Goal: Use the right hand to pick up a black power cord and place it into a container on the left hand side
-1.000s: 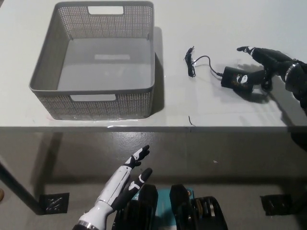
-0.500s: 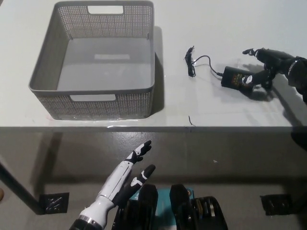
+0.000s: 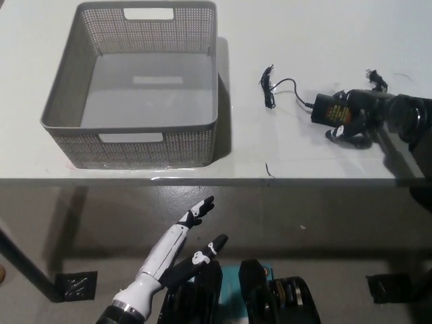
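Note:
The black power cord lies on the white table, right of the basket. Its adapter brick trails a thin wire to a bundled end. Its plug shows beyond the hand. My black right hand comes in from the right, and its open fingers straddle the right end of the brick, which still rests on the table. The grey perforated basket stands empty at the left. My white left hand rests open below the table's front edge.
The table's front edge runs across the view just below the basket. A tiny black scrap lies near that edge. Bare tabletop separates the basket from the cord.
My right hand has come down and left onto the brick's right end, and its spread fingers now straddle it. The plug beyond the hand is now uncovered. The left hand has barely shifted.

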`<state>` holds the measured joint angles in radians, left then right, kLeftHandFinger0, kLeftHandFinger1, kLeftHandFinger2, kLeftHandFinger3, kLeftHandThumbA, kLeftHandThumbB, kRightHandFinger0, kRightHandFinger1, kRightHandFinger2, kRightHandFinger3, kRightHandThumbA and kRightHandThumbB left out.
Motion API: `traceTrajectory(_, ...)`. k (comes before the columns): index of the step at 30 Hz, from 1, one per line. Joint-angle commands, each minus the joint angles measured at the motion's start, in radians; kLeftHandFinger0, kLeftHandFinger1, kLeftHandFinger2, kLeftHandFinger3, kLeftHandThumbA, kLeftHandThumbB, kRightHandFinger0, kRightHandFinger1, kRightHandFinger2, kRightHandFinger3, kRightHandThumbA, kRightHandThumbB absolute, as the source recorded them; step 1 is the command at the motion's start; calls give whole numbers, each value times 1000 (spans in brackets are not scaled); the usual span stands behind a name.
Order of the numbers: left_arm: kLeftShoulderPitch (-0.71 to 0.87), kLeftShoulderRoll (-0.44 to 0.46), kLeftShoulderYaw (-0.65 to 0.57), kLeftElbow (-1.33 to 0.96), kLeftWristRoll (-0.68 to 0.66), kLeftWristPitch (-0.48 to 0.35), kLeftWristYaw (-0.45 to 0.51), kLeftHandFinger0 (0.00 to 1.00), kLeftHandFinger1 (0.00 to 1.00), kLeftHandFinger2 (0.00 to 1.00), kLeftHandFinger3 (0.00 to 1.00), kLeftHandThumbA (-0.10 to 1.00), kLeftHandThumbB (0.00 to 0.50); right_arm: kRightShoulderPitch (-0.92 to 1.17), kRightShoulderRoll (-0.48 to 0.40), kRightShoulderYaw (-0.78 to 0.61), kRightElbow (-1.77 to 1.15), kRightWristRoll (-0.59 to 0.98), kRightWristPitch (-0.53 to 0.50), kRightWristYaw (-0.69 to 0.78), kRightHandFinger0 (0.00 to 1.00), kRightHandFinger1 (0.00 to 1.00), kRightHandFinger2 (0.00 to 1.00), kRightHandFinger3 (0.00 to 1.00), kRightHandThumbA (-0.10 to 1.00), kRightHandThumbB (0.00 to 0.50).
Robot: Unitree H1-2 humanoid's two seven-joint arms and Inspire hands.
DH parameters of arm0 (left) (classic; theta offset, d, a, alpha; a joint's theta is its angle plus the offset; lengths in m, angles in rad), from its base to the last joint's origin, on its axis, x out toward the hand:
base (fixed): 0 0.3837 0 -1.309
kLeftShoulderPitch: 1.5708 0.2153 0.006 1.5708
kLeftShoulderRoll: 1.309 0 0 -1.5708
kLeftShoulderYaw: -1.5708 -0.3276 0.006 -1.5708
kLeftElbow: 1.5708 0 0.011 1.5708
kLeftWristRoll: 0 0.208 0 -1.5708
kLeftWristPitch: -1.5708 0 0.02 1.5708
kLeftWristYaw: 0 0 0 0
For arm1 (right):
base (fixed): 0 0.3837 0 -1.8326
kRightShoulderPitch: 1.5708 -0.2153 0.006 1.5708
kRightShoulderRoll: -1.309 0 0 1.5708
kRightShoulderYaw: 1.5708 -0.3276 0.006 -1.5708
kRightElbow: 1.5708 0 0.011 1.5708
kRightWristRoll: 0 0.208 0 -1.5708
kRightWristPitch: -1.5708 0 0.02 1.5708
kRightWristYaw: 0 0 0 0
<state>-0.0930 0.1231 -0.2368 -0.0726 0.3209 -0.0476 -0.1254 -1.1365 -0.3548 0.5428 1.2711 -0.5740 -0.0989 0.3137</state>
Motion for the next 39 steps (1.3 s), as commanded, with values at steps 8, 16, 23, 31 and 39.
traceTrajectory(8,-41,9,-3,-25,11,12,-14,1000,1000,1000,1000,815,63,-27,25,5,54,-16,-59,-137,1000,1000,1000,1000,619,500)
traceTrajectory(16,-56,12,1,-14,8,8,-16,1000,1000,1000,1000,814,64,6,20,-25,36,-32,-137,-508,38,521,913,999,-100,85)
traceTrajectory(23,-60,17,0,-11,-1,2,-25,1000,1000,1000,1000,826,58,8,8,-33,26,-28,-165,-580,180,651,964,1000,-100,121)
traceTrajectory(31,-68,23,-7,-9,6,-4,-27,1000,1000,1000,1000,833,49,11,8,-44,32,-15,-184,-620,161,615,963,1000,-100,136)
traceTrajectory(39,-74,21,-7,-7,7,-3,-25,1000,1000,1000,1000,816,45,-16,-19,-88,11,3,-245,-746,52,536,909,972,-100,148)
